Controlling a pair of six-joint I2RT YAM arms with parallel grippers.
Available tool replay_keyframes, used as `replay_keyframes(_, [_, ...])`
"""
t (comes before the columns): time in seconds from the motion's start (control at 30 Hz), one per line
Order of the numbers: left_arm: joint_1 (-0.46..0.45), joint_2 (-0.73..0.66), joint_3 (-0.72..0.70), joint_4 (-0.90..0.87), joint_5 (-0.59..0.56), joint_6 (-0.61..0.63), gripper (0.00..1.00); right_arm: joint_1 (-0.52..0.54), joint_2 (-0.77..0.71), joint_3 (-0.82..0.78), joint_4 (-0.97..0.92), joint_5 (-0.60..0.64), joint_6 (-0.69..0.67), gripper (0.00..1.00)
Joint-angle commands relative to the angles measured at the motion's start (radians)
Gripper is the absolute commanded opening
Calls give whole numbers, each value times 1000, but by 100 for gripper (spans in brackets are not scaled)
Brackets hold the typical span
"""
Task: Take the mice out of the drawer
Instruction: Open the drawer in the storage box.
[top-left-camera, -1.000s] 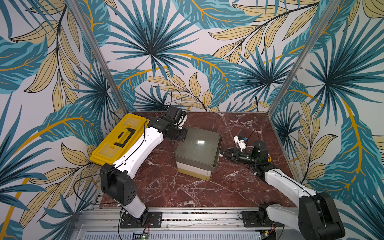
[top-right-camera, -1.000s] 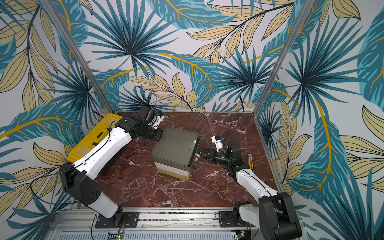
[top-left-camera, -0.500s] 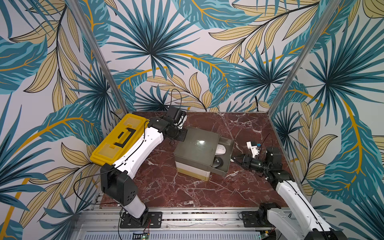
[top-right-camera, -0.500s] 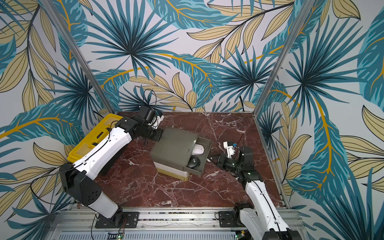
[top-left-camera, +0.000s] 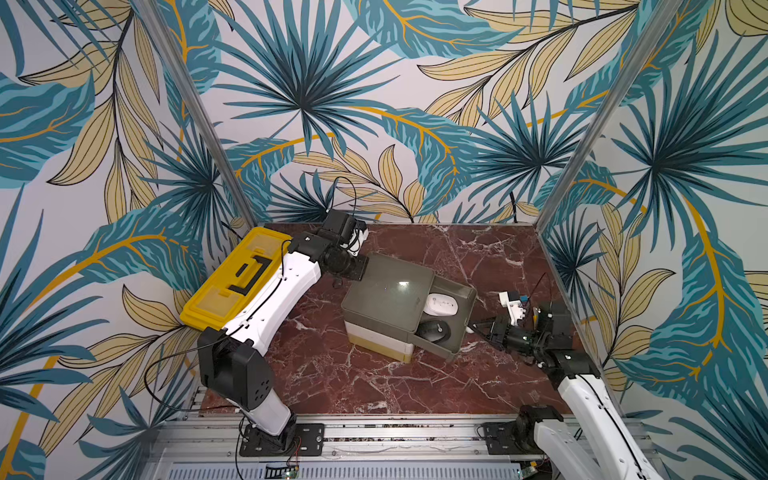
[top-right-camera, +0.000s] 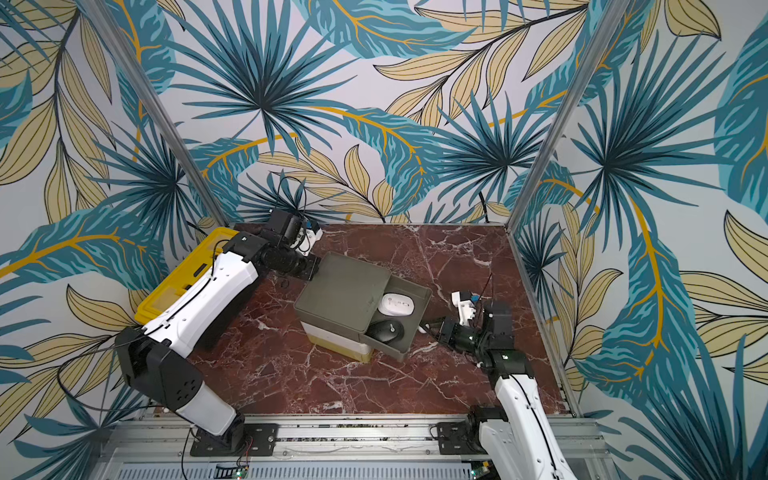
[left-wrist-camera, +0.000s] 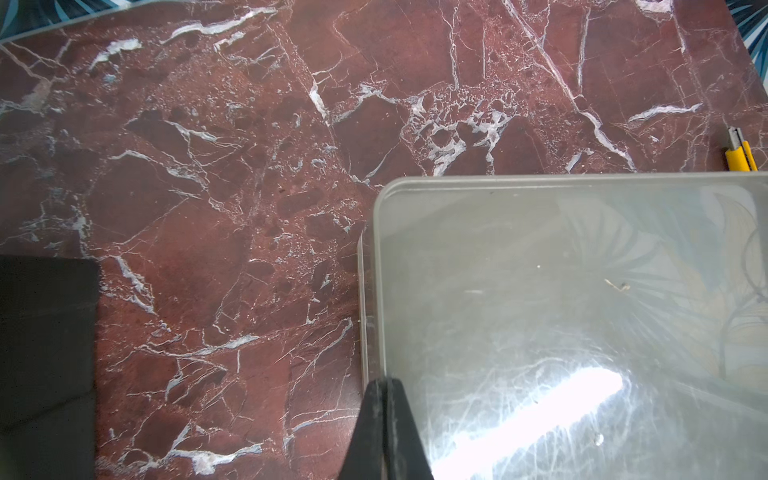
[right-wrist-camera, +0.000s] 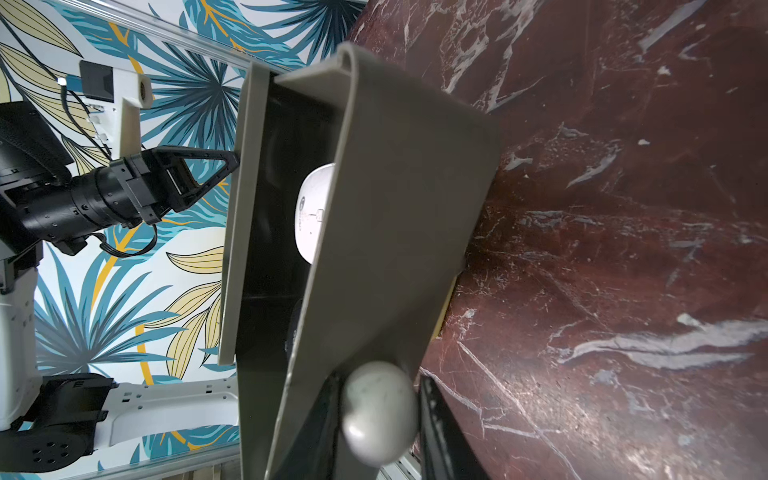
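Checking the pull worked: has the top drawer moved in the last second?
Yes: the drawer slid out of the cabinet, toward the right gripper holding its knob.

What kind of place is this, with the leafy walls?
Likely a robot test cell: left arm and right arm bolted to a metal rail, leaf-print panels boxing in a marble-look tabletop holding one drawer unit.
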Motion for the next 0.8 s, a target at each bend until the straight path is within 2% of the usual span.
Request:
replay_keyframes(0.0, [56, 22, -25, -167, -127, 41, 0, -9, -16, 8, -143, 130, -36, 16])
replay_keyframes(0.23, [71, 6, -47, -158, -127, 58, 0, -11, -1, 36, -154, 157, -50, 17])
replay_keyframes(0.63, [97, -4, -58, -133, -124, 91, 0, -11, 101, 127, -177, 127, -110, 18])
replay_keyframes(0.77, [97, -1, -71, -121, -117, 87, 0, -11, 112, 139, -228, 161, -144, 17])
